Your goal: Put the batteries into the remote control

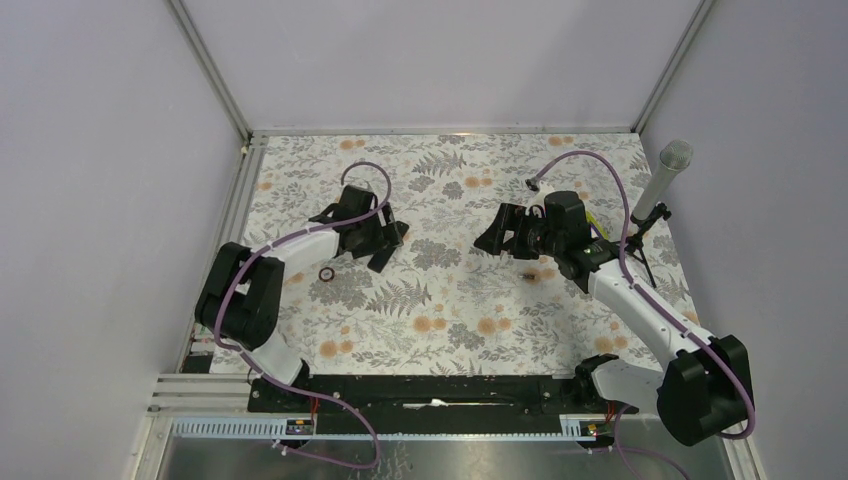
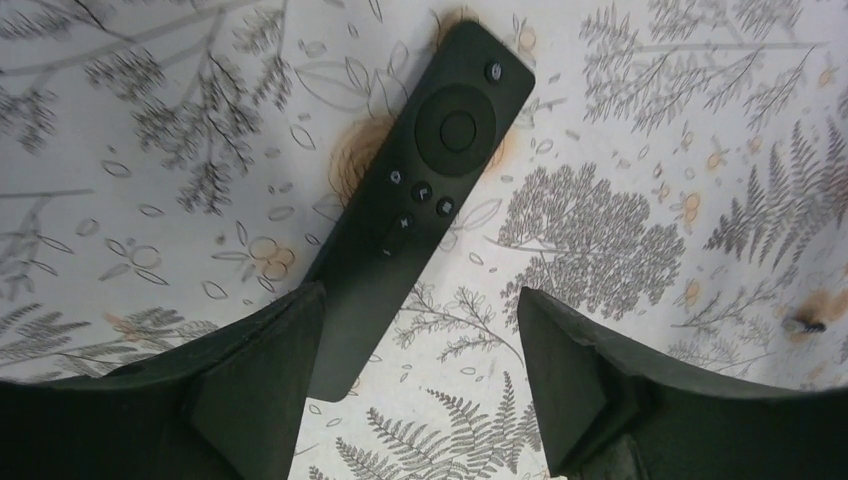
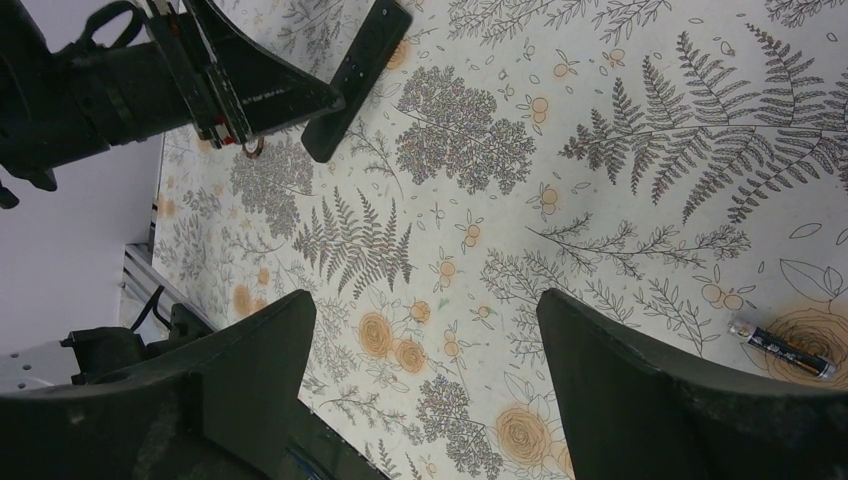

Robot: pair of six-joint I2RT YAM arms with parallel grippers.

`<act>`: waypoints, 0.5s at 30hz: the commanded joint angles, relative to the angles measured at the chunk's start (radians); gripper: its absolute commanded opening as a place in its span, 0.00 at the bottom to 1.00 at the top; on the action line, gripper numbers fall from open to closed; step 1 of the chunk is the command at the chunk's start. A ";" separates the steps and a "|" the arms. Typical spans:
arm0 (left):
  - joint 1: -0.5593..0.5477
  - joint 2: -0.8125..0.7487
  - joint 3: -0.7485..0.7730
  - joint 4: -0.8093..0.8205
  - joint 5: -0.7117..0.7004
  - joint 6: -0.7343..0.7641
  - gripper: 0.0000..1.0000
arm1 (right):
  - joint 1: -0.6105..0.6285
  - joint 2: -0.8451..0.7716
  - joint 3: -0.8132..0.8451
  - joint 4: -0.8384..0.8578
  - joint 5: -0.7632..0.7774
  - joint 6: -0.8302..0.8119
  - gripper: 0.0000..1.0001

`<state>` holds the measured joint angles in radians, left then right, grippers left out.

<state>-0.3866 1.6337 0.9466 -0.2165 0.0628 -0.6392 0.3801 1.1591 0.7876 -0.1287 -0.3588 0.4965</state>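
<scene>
L fingers [image 2: 260, 370] spread, gripping nothing. Remote [image 2: 420, 200] lies button side up on surface [image 2: 620, 120], long axis diagonal, pointing away from them, near end tucked by one finger. L arm nearer it. R fingers [image 3: 640, 380] spread, empty; battery [image 3: 783, 350] just beside them.

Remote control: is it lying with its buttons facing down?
No, the remote control lies with its round pad and buttons facing up.
</scene>
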 commanded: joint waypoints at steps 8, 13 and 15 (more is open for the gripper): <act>-0.079 0.013 -0.009 0.023 -0.137 0.013 0.76 | 0.006 0.010 -0.020 0.048 -0.014 0.002 0.89; -0.081 -0.020 0.014 -0.009 -0.167 0.026 0.79 | 0.006 0.008 -0.022 0.043 -0.012 0.001 0.89; -0.081 -0.035 0.028 -0.010 -0.160 0.038 0.81 | 0.006 0.007 -0.024 0.044 -0.011 0.001 0.89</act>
<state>-0.4652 1.6463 0.9321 -0.2317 -0.0586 -0.6270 0.3801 1.1664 0.7685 -0.1192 -0.3592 0.4969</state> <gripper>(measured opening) 0.794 0.895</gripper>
